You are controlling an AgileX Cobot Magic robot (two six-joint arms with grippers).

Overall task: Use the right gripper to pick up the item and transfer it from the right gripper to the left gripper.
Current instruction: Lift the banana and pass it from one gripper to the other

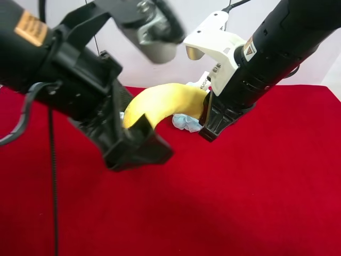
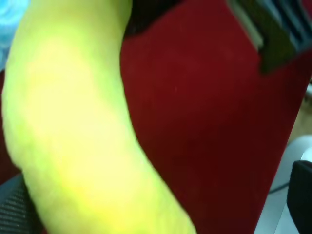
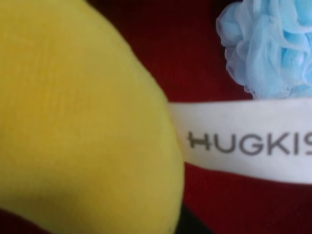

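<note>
1. Only the exterior high view shows both arms. The curved yellow plush banana (image 1: 165, 101) hangs between them above the red bench (image 1: 256, 202).
2. The right pincer (image 1: 209, 125) clamps one end. The left pincer (image 1: 136, 144) surrounds the other end; it does not grip yet.
3. The right wrist view shows the white fabric tag (image 3: 243, 141), which reads "HUGKIS".
4. Count: one banana, one light-blue mesh pouf (image 3: 273, 48), two pincers.
</note>
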